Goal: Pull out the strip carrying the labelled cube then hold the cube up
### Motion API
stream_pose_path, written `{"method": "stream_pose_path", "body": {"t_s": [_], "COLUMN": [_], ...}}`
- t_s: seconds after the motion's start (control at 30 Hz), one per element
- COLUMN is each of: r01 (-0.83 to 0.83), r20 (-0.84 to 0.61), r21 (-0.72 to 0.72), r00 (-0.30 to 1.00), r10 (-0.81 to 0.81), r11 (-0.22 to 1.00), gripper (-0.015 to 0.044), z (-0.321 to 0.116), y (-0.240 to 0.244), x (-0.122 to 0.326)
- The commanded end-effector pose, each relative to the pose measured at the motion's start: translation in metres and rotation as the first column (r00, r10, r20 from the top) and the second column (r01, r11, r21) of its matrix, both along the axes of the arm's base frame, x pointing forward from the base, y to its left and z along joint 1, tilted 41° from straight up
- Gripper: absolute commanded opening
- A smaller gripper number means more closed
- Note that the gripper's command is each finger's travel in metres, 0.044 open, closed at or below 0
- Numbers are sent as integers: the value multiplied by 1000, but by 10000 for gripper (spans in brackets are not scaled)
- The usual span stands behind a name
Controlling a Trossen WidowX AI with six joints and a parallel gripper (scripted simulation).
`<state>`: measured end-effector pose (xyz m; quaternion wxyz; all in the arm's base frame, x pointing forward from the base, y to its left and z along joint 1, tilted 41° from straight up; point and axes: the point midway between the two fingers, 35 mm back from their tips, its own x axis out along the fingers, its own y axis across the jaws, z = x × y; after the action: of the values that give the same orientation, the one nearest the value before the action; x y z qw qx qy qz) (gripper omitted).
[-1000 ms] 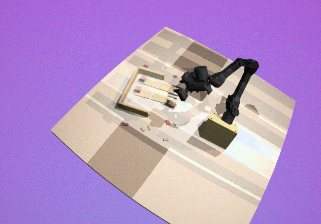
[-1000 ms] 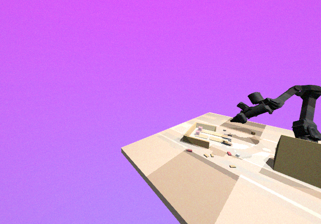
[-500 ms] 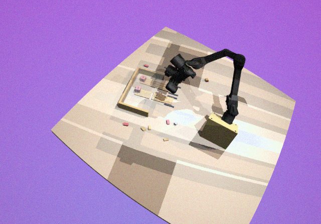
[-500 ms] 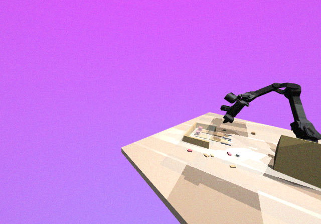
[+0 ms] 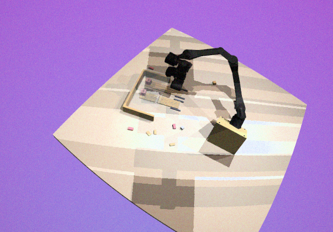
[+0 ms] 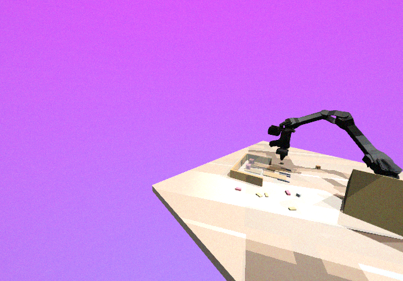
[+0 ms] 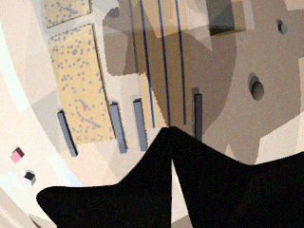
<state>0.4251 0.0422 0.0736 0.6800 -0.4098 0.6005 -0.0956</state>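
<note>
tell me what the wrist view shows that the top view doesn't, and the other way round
Both views show that the speckled strip is split in two pieces, while only the wrist view shows that the blue-lined strip beside it runs unbroken, and that the gripper has its fingers shut together with nothing between them.

Only the top view shows the two pink cubes, the wooden frame and the whole arm.

Both show the strips and the dark handles at their ends.
</note>
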Motion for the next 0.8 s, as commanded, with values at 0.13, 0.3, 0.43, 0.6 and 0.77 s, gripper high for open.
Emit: {"method": "stream_pose_path", "body": {"t_s": [0.13, 0.3, 0.43, 0.6, 0.77], "r01": [33, 33, 34, 34, 34], "r20": [-45, -45, -45, -45, -44], "r21": [1, 1, 1, 1, 1], "r00": [998, 998, 998, 998, 998], "r10": [-33, -33, -33, -33, -33], "r11": [999, 999, 999, 999, 999], "gripper": [0, 0, 0, 0, 0], "z": [0, -6, -10, -16, -22], "y": [-10, -15, -19, -25, -30], "x": [3, 5, 7, 9, 11]}}
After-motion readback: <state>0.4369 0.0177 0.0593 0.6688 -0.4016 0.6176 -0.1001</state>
